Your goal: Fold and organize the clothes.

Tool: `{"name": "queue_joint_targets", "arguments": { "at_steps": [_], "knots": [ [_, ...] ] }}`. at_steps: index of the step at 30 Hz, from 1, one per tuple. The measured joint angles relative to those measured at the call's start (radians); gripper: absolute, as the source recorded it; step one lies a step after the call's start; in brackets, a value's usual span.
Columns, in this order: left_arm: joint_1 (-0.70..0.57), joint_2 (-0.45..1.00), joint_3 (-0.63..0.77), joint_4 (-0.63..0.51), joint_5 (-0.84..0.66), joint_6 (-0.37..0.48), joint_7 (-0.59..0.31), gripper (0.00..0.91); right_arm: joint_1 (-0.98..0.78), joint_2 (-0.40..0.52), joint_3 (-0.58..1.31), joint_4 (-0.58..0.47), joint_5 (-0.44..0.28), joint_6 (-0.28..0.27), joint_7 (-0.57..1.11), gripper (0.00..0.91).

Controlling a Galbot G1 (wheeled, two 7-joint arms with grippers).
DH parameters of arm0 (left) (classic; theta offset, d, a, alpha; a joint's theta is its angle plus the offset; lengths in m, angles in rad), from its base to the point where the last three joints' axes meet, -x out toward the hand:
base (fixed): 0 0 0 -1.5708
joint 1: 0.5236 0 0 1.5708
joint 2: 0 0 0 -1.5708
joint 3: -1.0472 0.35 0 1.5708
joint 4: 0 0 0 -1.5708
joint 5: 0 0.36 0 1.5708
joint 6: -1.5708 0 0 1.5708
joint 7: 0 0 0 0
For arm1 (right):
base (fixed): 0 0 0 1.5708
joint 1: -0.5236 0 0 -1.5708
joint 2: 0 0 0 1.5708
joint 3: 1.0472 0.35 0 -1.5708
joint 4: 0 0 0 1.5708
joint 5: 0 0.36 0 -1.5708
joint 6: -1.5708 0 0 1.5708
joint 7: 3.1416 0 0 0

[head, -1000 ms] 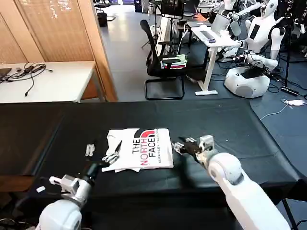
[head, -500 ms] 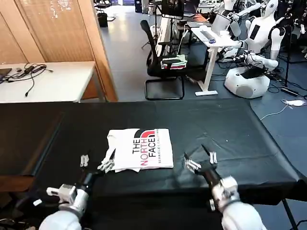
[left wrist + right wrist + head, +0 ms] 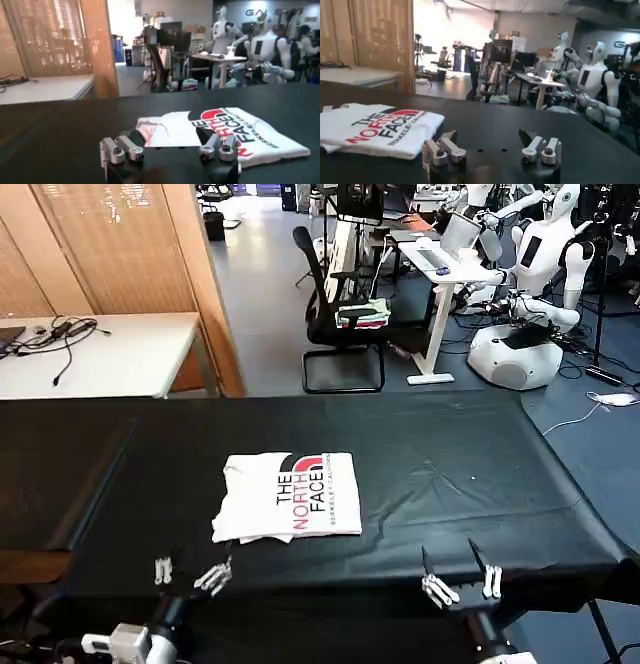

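The clothes are one white T-shirt [image 3: 290, 495], folded into a rectangle with the black-and-red "THE NORTH FACE" print facing up, lying flat near the middle of the black table [image 3: 440, 454]. The shirt [image 3: 225, 132] also lies just beyond my left fingertips in the left wrist view, and the same shirt [image 3: 375, 129] sits off to one side in the right wrist view. My left gripper [image 3: 187, 573] hovers open at the table's front edge, a little short of the shirt. My right gripper [image 3: 460, 582] is open at the front edge too, well clear of the shirt. Both hold nothing.
A white desk [image 3: 100, 354] with cables stands beyond the table's far left. Behind are a black office chair [image 3: 335, 314] carrying folded green and pale garments [image 3: 365, 312], a white desk [image 3: 440, 259] and parked white robots [image 3: 530, 294].
Both grippers have drawn back from the shirt's sides toward the table's front edge, and the arms have dropped mostly out of the head view. The shirt lies folded and has not moved.
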Motion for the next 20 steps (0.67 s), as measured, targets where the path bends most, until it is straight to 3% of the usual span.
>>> {"name": "queue_joint_targets", "arguments": {
  "at_steps": [9,20],
  "knots": [
    [0.09,-0.007,-0.029,-0.041,-0.019,0.028,-0.025,0.878,-0.13,0.022,-0.007,0.06,0.012,-0.008,0.073,0.878],
    [0.12,-0.004,-0.057,-0.055,-0.031,0.042,-0.017,0.878,-0.161,0.024,-0.006,0.069,0.014,-0.01,0.073,0.878]
  ]
}}
